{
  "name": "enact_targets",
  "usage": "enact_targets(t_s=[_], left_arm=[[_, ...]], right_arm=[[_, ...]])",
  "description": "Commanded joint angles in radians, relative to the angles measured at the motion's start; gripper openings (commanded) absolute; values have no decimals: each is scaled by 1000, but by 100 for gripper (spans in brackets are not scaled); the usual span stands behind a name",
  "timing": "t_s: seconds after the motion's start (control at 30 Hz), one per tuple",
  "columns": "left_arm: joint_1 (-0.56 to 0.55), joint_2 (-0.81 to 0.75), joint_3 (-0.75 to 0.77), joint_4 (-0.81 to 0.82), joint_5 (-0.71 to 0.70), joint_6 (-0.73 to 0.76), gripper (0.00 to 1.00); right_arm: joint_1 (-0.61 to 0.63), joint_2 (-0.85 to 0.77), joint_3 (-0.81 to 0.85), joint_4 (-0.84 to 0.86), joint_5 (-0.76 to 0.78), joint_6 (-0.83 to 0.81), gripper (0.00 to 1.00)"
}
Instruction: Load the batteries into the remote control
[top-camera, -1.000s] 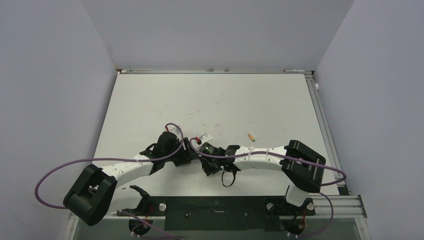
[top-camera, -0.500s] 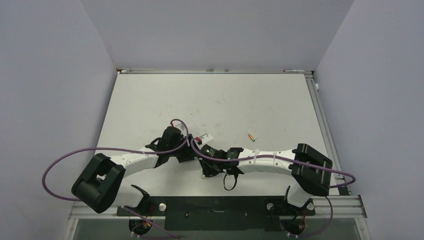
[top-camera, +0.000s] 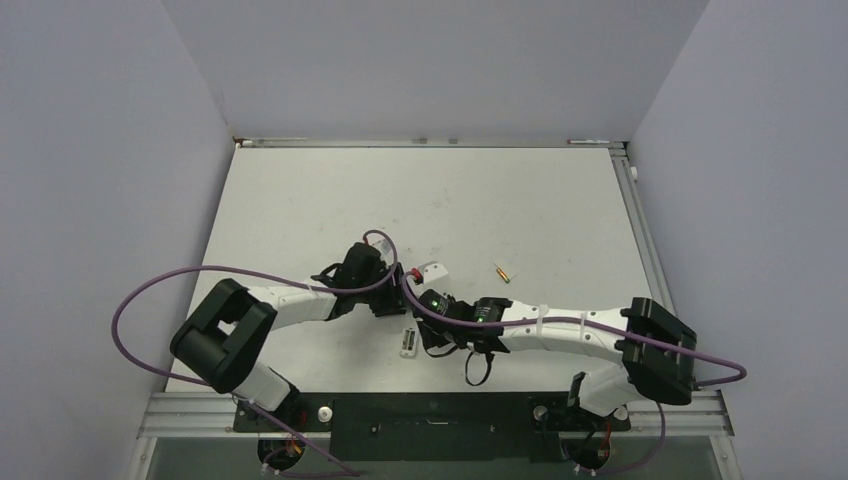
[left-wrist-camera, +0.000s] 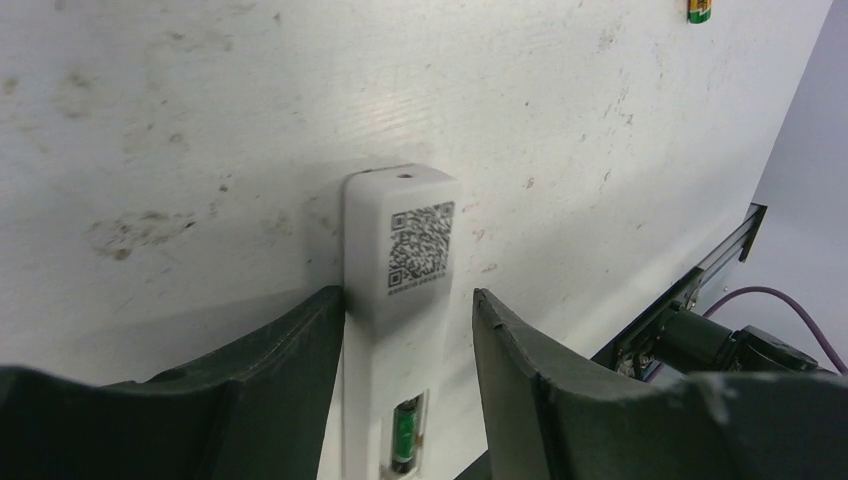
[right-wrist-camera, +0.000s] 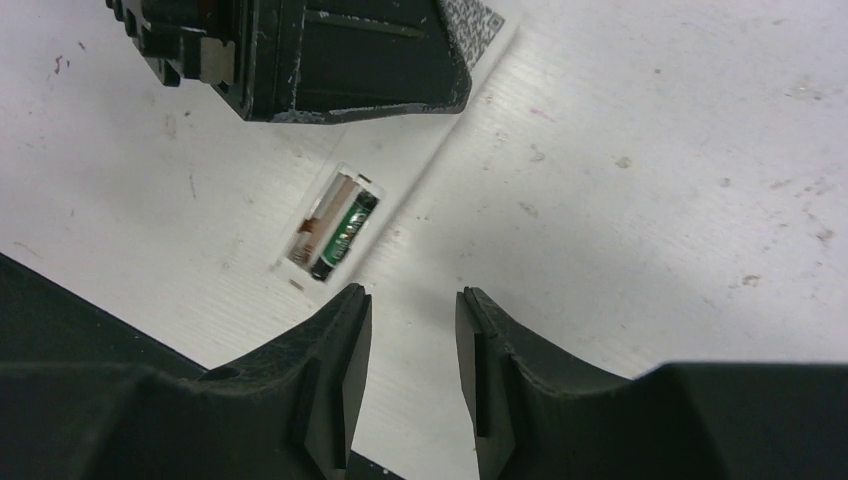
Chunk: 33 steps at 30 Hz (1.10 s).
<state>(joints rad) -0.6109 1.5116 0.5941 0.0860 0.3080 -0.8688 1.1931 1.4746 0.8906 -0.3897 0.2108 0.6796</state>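
Since the white remote control (left-wrist-camera: 400, 270) is laid back-up, its QR sticker (left-wrist-camera: 420, 245) and one green-black battery (right-wrist-camera: 340, 235) are exposed; left gripper (left-wrist-camera: 407, 297) is spread around it, right gripper (right-wrist-camera: 413, 297) spread too.

A white rectangular counter (top-camera: 420, 190) sits in a three-sided booth of plain, pale lavender-grey panels: a left wall (top-camera: 100, 150), a back wall (top-camera: 430, 60) and a right wall (top-camera: 760, 150). A silver aluminium rail (top-camera: 640, 240) runs along the counter's right edge. A black metal mounting plate (top-camera: 430, 412) lies across the near edge. The light is soft and even. Close up, the counter shows grey scuffs and brownish stains (left-wrist-camera: 140, 230).
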Motion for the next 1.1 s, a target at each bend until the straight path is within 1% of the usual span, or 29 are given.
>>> enact_targets(t_s=[0.0, 0.1, 0.3, 0.5, 0.63, 0.8, 0.9, 1.07], left_arm=[[-35, 61, 52, 23, 27, 36, 47], [-60, 99, 80, 24, 36, 41, 47], [-109, 166, 125, 32, 59, 49, 46], [-155, 199, 153, 31, 77, 72, 46], [-180, 212, 173, 7, 72, 97, 46], [-182, 204, 183, -9, 68, 113, 46], [-180, 182, 199, -33, 58, 125, 48], [-180, 125, 226, -100, 7, 144, 54]], right_arm=[[-1, -92, -16, -45, 134, 42, 37], [-29, -132, -28, -72, 176, 55, 37], [-143, -147, -30, -128, 169, 58, 37], [-232, -163, -41, -133, 202, 62, 37], [-313, -168, -46, -137, 207, 55, 37], [-412, -152, -47, -124, 202, 21, 38], [-478, -130, -45, -110, 197, -10, 39], [-580, -89, -43, -51, 100, -73, 43]])
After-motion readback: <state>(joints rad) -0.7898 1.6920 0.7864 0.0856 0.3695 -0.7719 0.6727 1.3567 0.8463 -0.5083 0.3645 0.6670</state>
